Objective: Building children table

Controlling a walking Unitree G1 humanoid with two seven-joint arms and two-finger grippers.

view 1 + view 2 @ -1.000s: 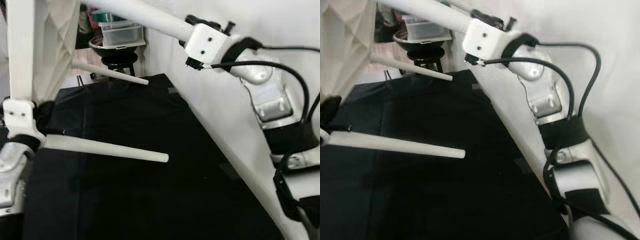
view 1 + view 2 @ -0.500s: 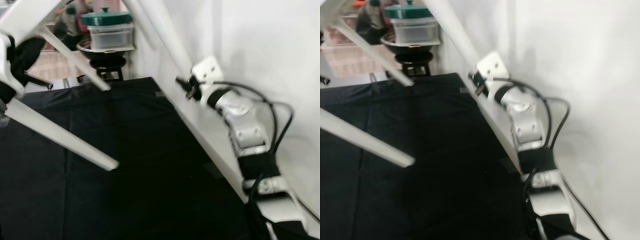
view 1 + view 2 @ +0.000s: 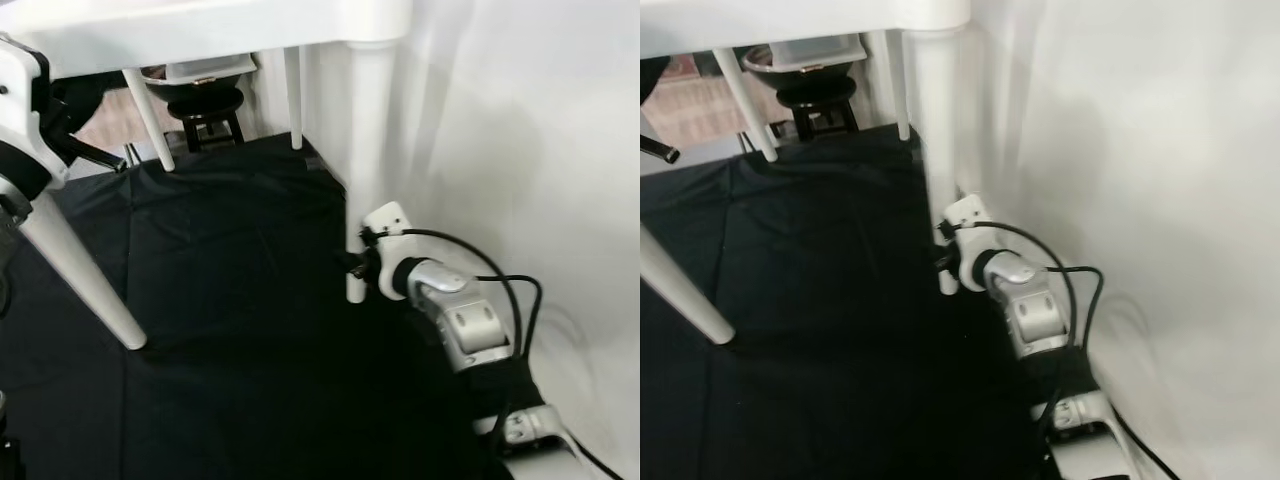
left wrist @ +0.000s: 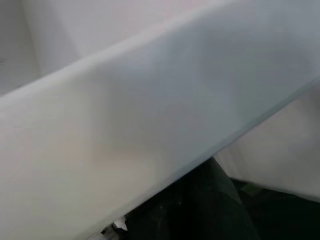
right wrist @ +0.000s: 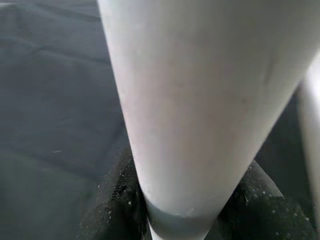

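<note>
The children table (image 3: pixel 200 25) was upright over the black mat (image 3: pixel 230 330), white top up at the head views' upper edge, all four legs screwed in and pointing down. Assembly looked essentially done, judging by that; what seemed left was to settle it square, let go and back off.

The front right leg (image 3: pixel 365 150) was still coming down toward the mat close to the white wall (image 3: pixel 520 150). The right gripper (image 3: pixel 354 264) sat low on that leg near its foot. In the right wrist view the leg (image 5: pixel 200 100) ran between dark finger pads (image 5: pixel 117 200), so it read as clamped on the leg, narrow.

The front left leg (image 3: pixel 75 270) slanted down to the mat with its tip touching or just off it, cannot tell which. The left gripper (image 3: pixel 70 120) was up at that leg's top under the desk edge. The left wrist view was mostly a blurred white surface (image 4: pixel 150 125) and its fingers were not clear, so cannot tell whether it gripped.

Two rear legs (image 3: pixel 150 120) reached the mat's far edge. Behind them stood a dark stool (image 3: pixel 205 110) with a clear container (image 3: pixel 205 70) on it.

Whether the other three feet sat flat was not visible.
</note>
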